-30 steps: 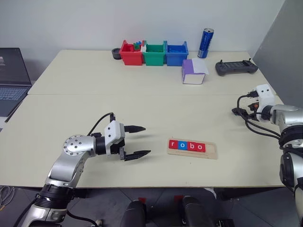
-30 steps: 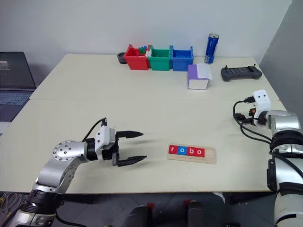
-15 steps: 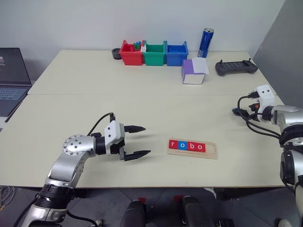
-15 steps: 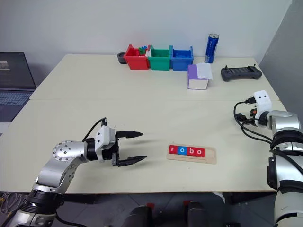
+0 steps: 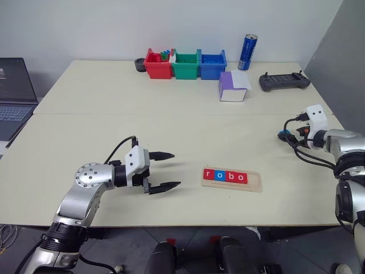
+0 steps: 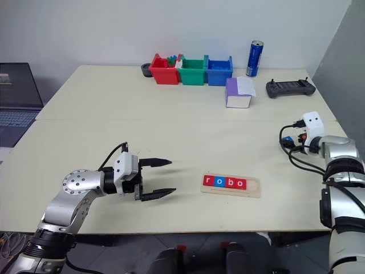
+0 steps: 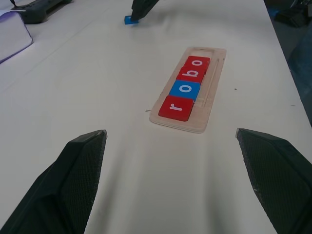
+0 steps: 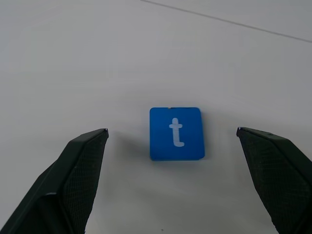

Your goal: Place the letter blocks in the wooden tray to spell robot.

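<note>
The tray lies flat on the pale bench near its front edge, right of centre. Four blocks sit in its groove, touching in a row from the tray's left end: red r, blue o, red b, red o. The slot at the tray's right end is bare wood.

The fifth block, a blue t, lies flat on the bench by the right edge, well apart from the tray. In the left eye view it shows as a small blue spot just in front of the right gripper.

The right gripper hangs over the t block with its jaws spread wide, one finger on either side of the block and neither touching it. It holds nothing.

The left gripper hovers above the bench left of the tray, pointing toward it. Its jaws are spread wide and empty, and the tray lies beyond and between its fingers in the left wrist view.

At the far edge of the bench stand a red bin, a green bin and a blue bin, side by side and touching. A blue can stands upright to their right. Nearer lies a purple and white box, with a dark controller to its right. A laptop sits off the bench's left end.
</note>
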`<action>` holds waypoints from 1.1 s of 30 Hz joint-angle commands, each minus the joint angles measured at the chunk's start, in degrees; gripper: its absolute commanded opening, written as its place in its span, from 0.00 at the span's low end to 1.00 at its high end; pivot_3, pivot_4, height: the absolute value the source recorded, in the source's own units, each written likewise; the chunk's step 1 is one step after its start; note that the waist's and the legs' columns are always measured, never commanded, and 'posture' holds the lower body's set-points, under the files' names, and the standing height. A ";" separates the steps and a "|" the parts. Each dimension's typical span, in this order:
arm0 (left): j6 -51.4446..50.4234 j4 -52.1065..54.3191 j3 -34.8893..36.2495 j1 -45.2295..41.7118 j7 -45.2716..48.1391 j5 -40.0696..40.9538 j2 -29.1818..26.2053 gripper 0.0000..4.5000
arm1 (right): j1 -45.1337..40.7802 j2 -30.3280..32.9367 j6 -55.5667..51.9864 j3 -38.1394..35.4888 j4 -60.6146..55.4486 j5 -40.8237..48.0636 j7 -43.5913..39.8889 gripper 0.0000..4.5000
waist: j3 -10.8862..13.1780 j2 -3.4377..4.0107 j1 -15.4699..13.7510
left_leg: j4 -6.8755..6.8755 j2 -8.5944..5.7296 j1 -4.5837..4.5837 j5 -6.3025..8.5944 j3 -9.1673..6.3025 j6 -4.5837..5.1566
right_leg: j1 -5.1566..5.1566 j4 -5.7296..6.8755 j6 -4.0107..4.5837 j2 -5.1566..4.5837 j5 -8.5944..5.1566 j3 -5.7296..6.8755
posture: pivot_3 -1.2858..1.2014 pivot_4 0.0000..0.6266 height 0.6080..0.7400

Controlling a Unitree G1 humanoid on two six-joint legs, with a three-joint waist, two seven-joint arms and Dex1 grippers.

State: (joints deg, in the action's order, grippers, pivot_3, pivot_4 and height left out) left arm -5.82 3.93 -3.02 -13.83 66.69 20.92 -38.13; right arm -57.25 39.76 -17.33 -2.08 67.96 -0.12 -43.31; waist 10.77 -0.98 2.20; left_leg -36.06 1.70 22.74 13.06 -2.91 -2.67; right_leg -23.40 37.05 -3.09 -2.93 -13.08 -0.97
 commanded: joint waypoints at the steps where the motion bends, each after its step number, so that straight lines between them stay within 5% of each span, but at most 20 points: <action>1: 0.37 2.36 1.45 0.35 -0.56 0.28 -0.75 1.00 | -1.39 -0.16 1.05 -0.37 0.66 -0.55 0.88 1.00 | 0.00 0.00 0.06 | 0.00 0.00 0.00 0.00 0.00 0.00 | 0.00 0.00 0.00 0.00 0.00 0.00 | 0.52 0.24 1.00; 6: 0.35 2.66 1.52 0.58 -0.66 0.42 -0.99 1.00 | -1.32 -1.10 0.34 -0.98 1.81 -0.72 2.28 1.00 | 0.00 0.00 0.17 | 0.00 0.00 0.00 0.00 0.00 0.00 | 0.00 -0.01 0.00 0.00 0.00 0.00 | 0.52 0.24 1.00; 9: 0.32 2.76 1.55 0.61 -0.79 0.45 -1.12 1.00 | -1.08 -1.23 -0.33 -1.53 1.91 -0.32 2.17 0.87 | 0.00 0.00 0.18 | -0.01 0.00 -0.01 0.00 0.00 0.00 | 0.00 0.02 0.00 0.00 0.00 0.00 | 0.52 0.24 1.00; 16: 0.08 3.04 1.44 0.69 -0.98 0.73 -1.22 1.00 | -0.63 -0.81 -0.77 -2.66 1.70 -0.08 2.75 0.33 | 0.00 0.00 0.17 | -0.01 0.00 -0.01 0.00 -0.01 0.00 | 0.01 0.03 -0.01 0.00 0.01 0.00 | 0.52 0.24 1.00; 24: 0.20 2.02 0.97 -0.48 -0.41 0.79 -0.99 1.00 | 1.23 2.19 -9.86 -4.46 -8.62 1.50 1.78 0.32 | 0.00 0.00 0.05 | -0.01 0.00 0.01 0.00 -0.01 0.00 | 0.01 0.01 0.00 0.00 0.01 0.01 | 0.52 0.24 1.00; 33: 2.73 -3.40 -0.11 -4.28 1.97 -0.12 0.16 1.00 | 33.61 3.68 -43.72 -16.65 -64.74 10.75 6.29 0.32 | -0.01 0.03 -0.64 | 0.02 -0.01 0.09 0.00 -0.12 0.00 | -0.01 0.00 0.07 -0.01 -0.06 0.10 | 0.52 0.24 1.00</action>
State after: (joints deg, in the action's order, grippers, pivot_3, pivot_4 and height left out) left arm -4.56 0.80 -3.32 -16.88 68.13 20.89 -38.36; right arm -25.47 42.87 -55.66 -14.93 12.28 8.62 -38.42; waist 10.76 -0.95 1.57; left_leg -36.05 1.69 22.83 13.06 -3.01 -2.66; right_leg -23.41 37.05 -3.04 -2.94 -13.14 -0.89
